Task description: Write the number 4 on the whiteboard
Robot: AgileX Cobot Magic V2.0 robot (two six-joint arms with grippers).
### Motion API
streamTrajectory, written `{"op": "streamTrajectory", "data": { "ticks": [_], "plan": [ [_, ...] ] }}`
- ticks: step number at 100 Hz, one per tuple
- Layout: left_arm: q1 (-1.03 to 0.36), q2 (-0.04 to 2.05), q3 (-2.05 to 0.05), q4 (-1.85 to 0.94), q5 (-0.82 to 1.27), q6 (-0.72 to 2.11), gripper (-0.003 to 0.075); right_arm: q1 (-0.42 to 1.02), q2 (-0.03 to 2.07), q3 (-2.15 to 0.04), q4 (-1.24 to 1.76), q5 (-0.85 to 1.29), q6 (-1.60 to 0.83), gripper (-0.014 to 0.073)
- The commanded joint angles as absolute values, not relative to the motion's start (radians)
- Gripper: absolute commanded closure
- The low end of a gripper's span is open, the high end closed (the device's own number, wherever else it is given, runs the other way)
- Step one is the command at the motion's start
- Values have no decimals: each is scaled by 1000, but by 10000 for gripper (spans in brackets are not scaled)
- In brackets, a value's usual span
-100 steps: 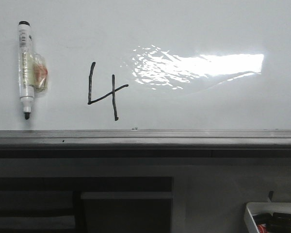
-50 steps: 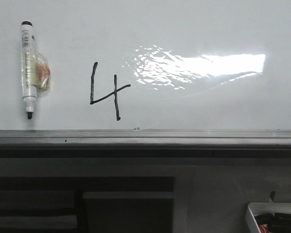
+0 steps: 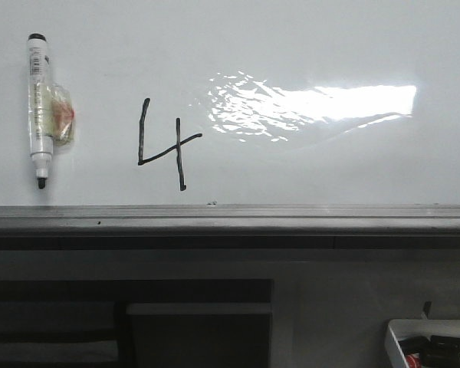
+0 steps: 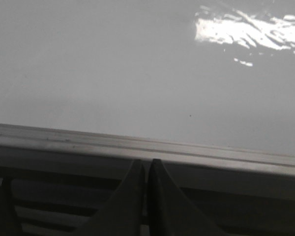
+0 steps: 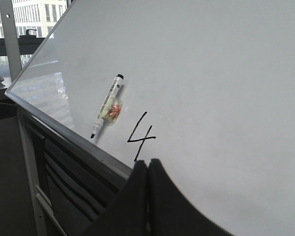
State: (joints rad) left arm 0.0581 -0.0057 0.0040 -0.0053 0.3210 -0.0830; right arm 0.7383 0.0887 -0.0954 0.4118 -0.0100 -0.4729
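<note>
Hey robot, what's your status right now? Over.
Left gripper shut, empty. Right gripper shut, empty. Number 4 drawn on whiteboard; marker stuck beside it. Nothing in the way.

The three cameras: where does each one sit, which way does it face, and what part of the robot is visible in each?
Front view: faces forward, straight at the whiteboard with the number 4, a marker left of it, the ledge below; no robot part shows.
Left wrist view: on the left arm, low before the ledge, facing bare board; left gripper shut.
Right wrist view: on the right arm, looking slantwise along the board; right gripper shut.
Front and right wrist views share the 4 and the marker.
</note>
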Motion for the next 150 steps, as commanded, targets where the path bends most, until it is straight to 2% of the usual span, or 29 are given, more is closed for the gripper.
{"op": "streamTrajectory", "data": {
  "ticks": [1, 100, 107, 114, 127, 150],
  "plan": [
    [60, -34, 22, -18, 268, -82, 741, 735, 98, -122, 402, -85, -480, 655],
    [60, -34, 22, -18, 268, -82, 741, 735, 98, -122, 391, -88, -477, 655],
    [60, -34, 22, -18, 268, -82, 741, 735, 98, -122, 351, -89, -435, 655],
    [60, -34, 22, -18, 268, -82, 741, 732, 98, -122, 215, -83, -292, 655],
    [60, -34, 22, -18, 268, -82, 741, 655, 98, -122, -8, -58, -13, 655],
    [60, -34, 22, -18, 268, -82, 741, 338, 98, -122, -24, 17, 13, 655]
  ]
}}
